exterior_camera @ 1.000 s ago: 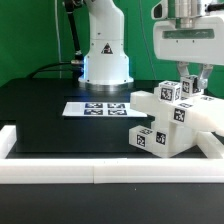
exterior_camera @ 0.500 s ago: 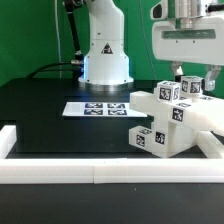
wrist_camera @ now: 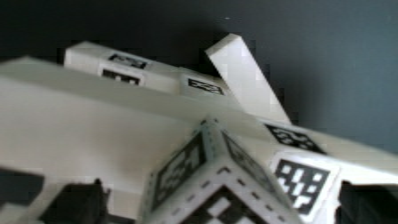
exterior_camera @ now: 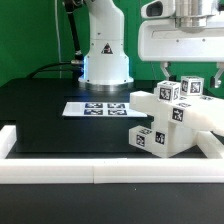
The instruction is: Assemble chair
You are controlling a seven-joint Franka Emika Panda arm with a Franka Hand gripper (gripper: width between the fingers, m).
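The chair (exterior_camera: pixel 172 122) is a chunky white assembly of slabs and posts with black-and-white tags, standing at the exterior view's right near the front rail. Two tagged post tops (exterior_camera: pixel 168 92) stick up from it. My gripper (exterior_camera: pixel 189 74) hangs just above these tops with its fingers spread wide, touching nothing. In the wrist view a tagged post top (wrist_camera: pixel 240 178) lies between my dark fingers (wrist_camera: pixel 68 200), with gaps on both sides. Past it lie the chair's flat white slab (wrist_camera: pixel 89 105) and a slanted white post (wrist_camera: pixel 249 78).
The marker board (exterior_camera: pixel 97 108) lies flat on the black table (exterior_camera: pixel 40 110) left of the chair. A long white border rail (exterior_camera: pixel 100 174) runs along the front, with a short piece at the left (exterior_camera: pixel 8 138). The arm's white base (exterior_camera: pixel 105 55) stands behind.
My gripper has opened its fingers wide at the same height. The chair and its posts have stayed in place.
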